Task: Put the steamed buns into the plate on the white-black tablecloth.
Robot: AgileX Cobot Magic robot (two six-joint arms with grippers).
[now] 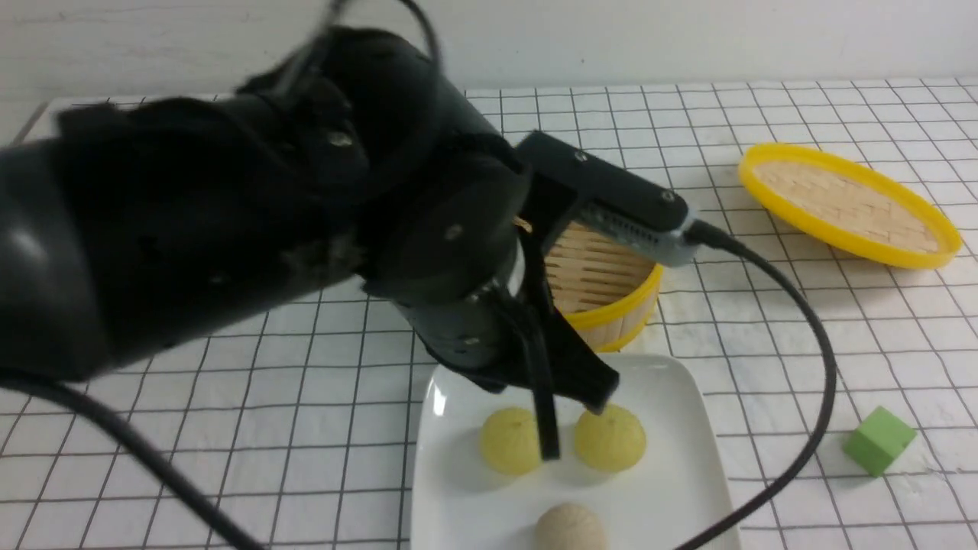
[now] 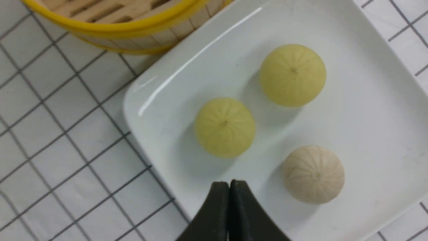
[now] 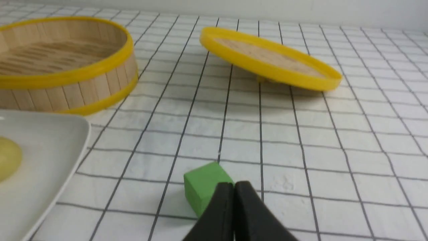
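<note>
Three steamed buns lie on the white square plate (image 1: 691, 412) on the white-black tablecloth (image 1: 306, 428): two pale yellow ones (image 1: 510, 441) (image 1: 611, 437) and a beige-white one (image 1: 569, 528). My left gripper (image 1: 549, 449) hangs shut and empty well above the plate, its tip short of the two yellow buns. In the left wrist view the shut gripper (image 2: 229, 183) sits over the plate (image 2: 367, 117), near the yellow buns (image 2: 224, 127) (image 2: 292, 75) and the beige one (image 2: 313, 174). My right gripper (image 3: 234, 184) is shut and empty, low over the cloth, and does not show in the front view.
The bamboo steamer (image 1: 611, 283) stands empty just behind the plate, partly hidden by my left arm. Its yellow-rimmed lid (image 1: 848, 202) lies tilted at the back right. A green cube (image 1: 879, 441) sits on the cloth right of the plate, just beyond my right gripper (image 3: 204, 187).
</note>
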